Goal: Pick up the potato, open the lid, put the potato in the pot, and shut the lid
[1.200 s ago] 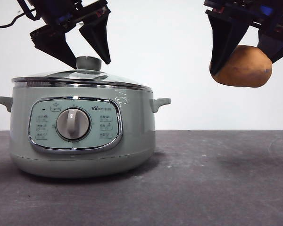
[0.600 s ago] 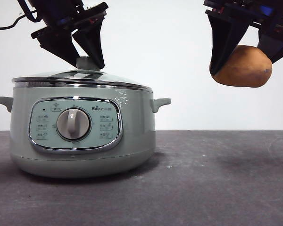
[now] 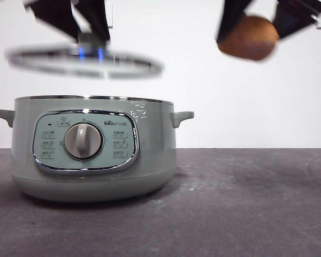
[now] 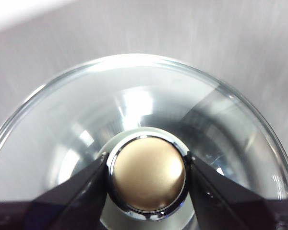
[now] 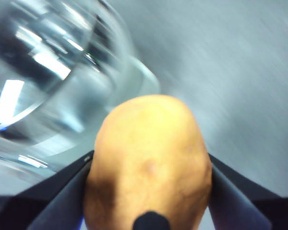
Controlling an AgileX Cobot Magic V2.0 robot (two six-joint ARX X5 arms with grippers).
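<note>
The sage-green pot point(image 3: 91, 147) stands open on the dark table at the left of the front view. My left gripper point(image 3: 80, 24) is shut on the knob point(image 4: 148, 175) of the glass lid point(image 3: 83, 61) and holds the lid, blurred, well above the pot's rim. My right gripper point(image 3: 259, 19) is shut on the orange-brown potato point(image 3: 249, 37), high at the upper right, beside and above the pot. In the right wrist view the potato point(image 5: 149, 160) fills the space between the jaws, with the lid point(image 5: 43, 72) beyond it.
The pot has a chrome-framed control panel with a round dial point(image 3: 83, 141) and a side handle point(image 3: 183, 116) facing right. A white wall stands behind. The dark tabletop point(image 3: 246, 203) stretches to the right of the pot.
My left gripper closed on the knob and lifted the lid off the pot. My right gripper moved up and to the left with the potato.
</note>
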